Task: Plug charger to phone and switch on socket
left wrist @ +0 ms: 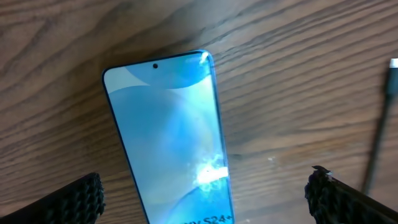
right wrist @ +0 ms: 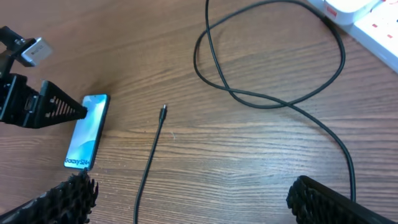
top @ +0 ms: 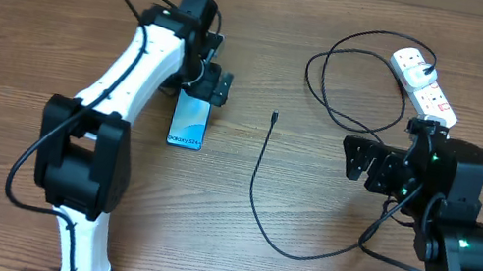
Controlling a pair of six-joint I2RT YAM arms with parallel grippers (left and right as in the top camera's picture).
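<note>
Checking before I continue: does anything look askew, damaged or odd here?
Nothing looks damaged or spilled. The phone lies flat; the charger lies loose beside it, its tip not plugged in, its cable looping near the socket.

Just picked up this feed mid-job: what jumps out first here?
The lit blue phone lies left of centre, the open left hand poised over its far end. The black charger lies loose in the middle, its tip free of the phone, looping back to the white socket at the far right, near the open, empty right hand.
</note>
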